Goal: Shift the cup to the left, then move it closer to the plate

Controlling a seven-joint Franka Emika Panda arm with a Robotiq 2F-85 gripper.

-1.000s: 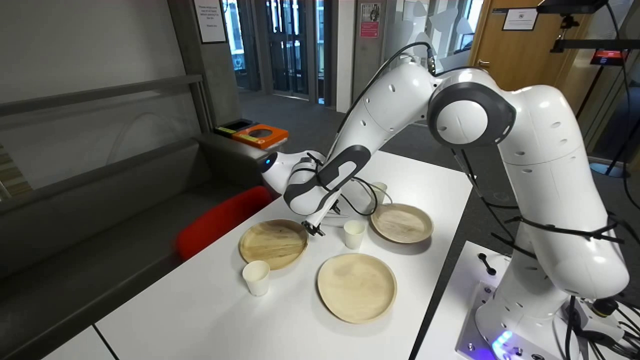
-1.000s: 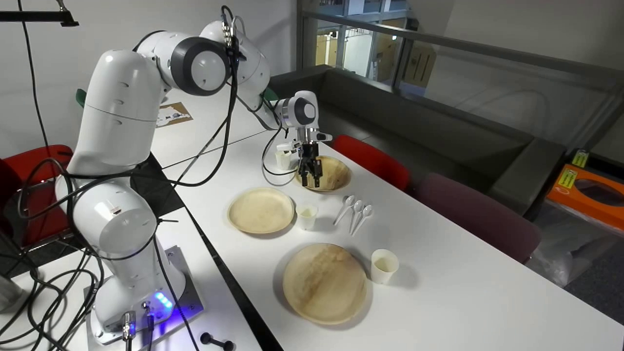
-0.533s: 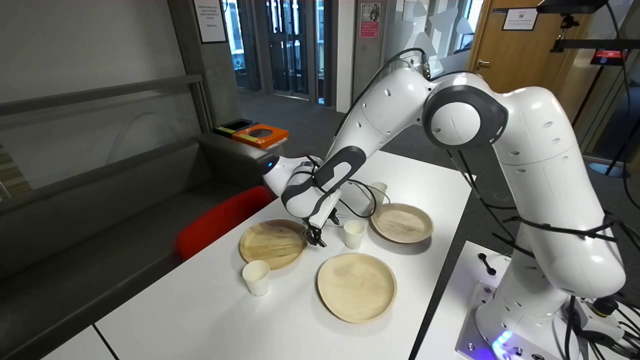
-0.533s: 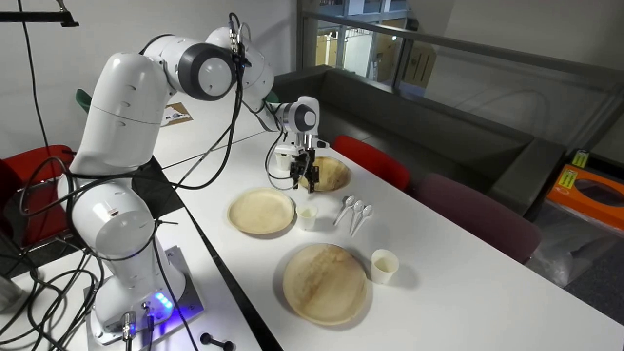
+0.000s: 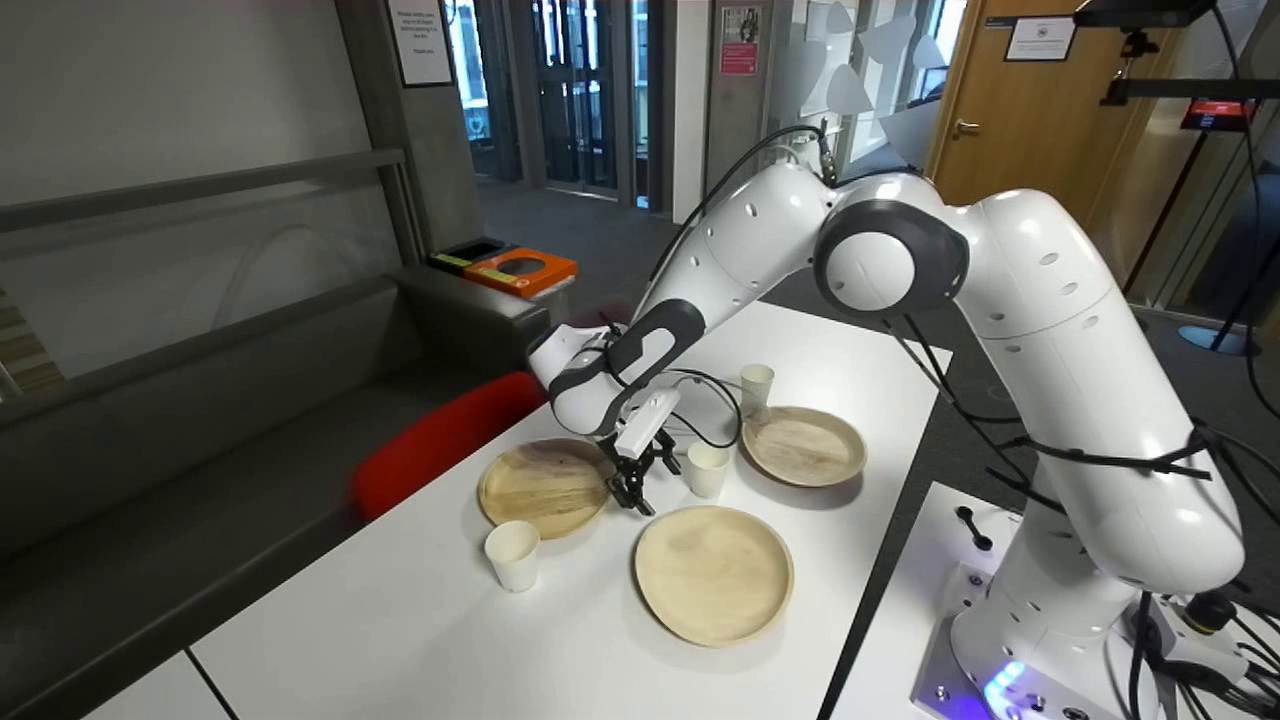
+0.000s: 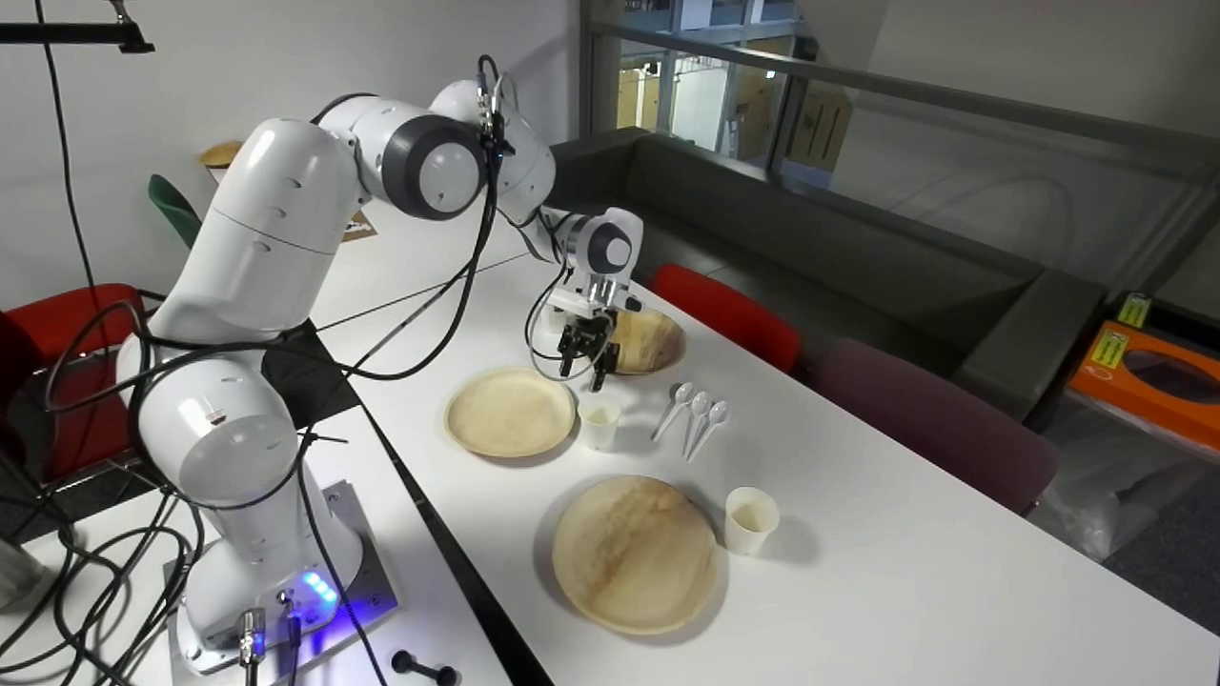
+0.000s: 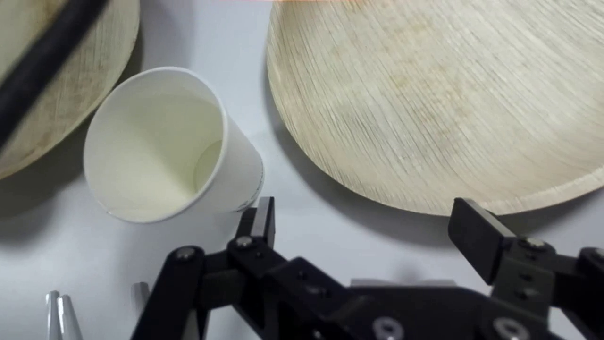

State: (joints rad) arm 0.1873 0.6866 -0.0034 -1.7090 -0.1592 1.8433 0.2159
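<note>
The small white cup (image 5: 708, 470) stands upright between two tan plates; it also shows in an exterior view (image 6: 599, 423) and at left in the wrist view (image 7: 155, 146). The shallow plate with the darker rim (image 5: 804, 446) is beside it, also in an exterior view (image 6: 636, 555) and at top left in the wrist view (image 7: 71, 111). My gripper (image 5: 660, 490) is open and empty, low beside the cup, also in an exterior view (image 6: 581, 378). In the wrist view (image 7: 363, 212) its left finger overlaps the cup's base; whether they touch is unclear.
The plainer wide plate (image 5: 714, 577) fills the upper right of the wrist view (image 7: 439, 104). The bowl-like dish (image 6: 648, 341) lies behind the gripper. More white cups stand at an edge (image 5: 514, 556) and beyond (image 6: 750, 521). White spoons (image 6: 694, 417) lie beside the middle cup.
My arm has come lower and the gripper has turned and moved nearer the middle cup and plain plate. Its fingers remain apart. Cups, plates and spoons have not moved.
</note>
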